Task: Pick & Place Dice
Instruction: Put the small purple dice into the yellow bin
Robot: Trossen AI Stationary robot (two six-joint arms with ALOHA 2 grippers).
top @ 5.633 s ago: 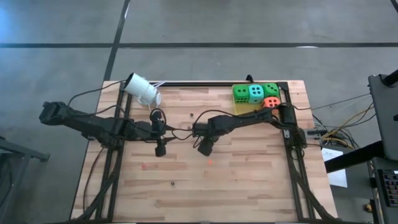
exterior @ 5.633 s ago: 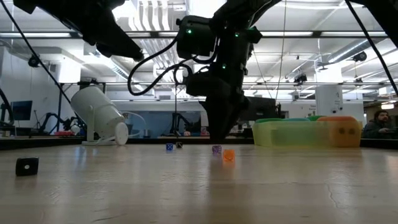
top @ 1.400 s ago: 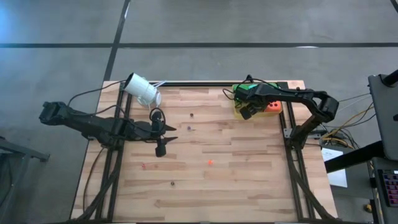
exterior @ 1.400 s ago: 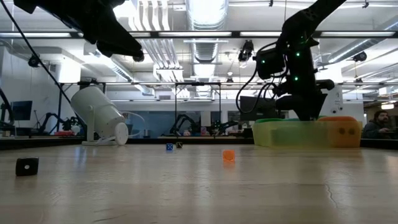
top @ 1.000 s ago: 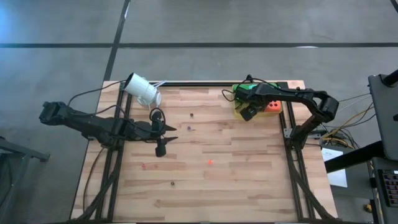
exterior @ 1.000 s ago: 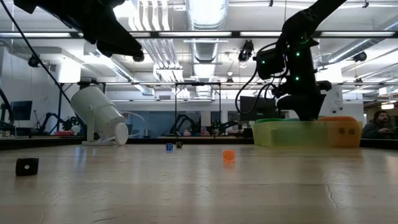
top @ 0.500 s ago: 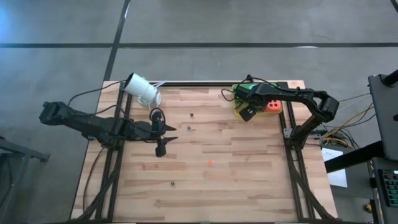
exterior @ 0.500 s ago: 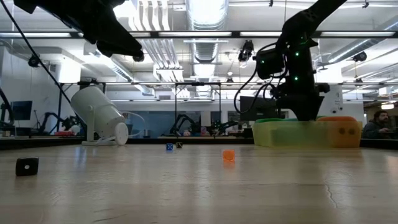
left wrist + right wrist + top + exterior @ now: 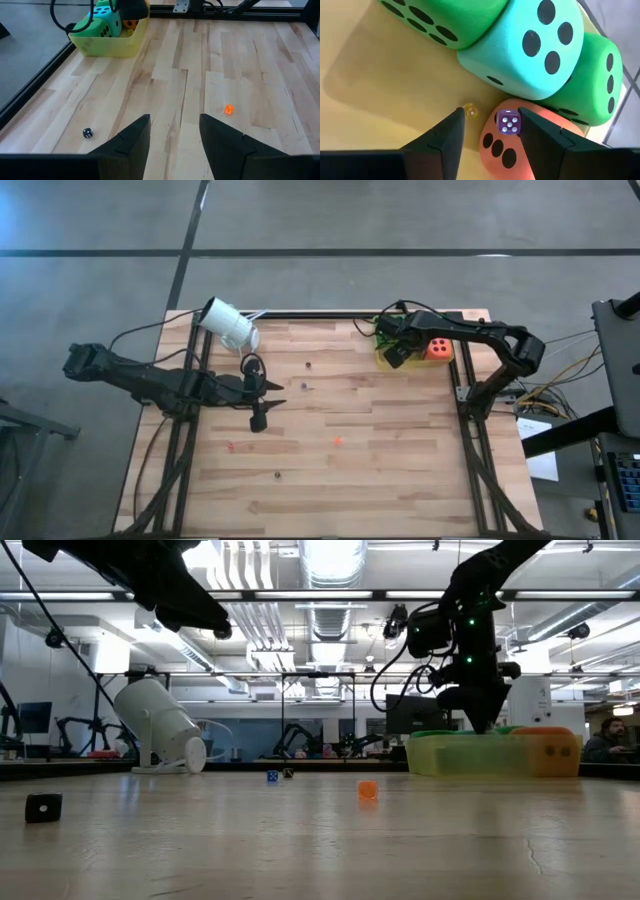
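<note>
A yellow bin [image 9: 381, 360] at the table's far right holds the foam dice: two green [image 9: 445, 20] [image 9: 600, 85], a teal one [image 9: 530, 50] and an orange-red one [image 9: 520, 145]. A tiny yellow die [image 9: 470, 111] lies on the bin floor. My right gripper [image 9: 490, 117] hangs open above them, pointing down, the tiny purple die between its fingers. My left gripper [image 9: 172, 130] waits open over the table's middle left.
Tiny dice lie loose on the boards: an orange one [image 9: 228, 109] near the middle, a black one [image 9: 87, 132] and a blue one [image 9: 272, 777]. A white cylinder [image 9: 230, 325] leans at the far left corner. A black frame rail [image 9: 320, 314] runs along the far edge.
My right gripper has moved from the table's middle to over the bin, turned and risen a little, and opened slightly wider.
</note>
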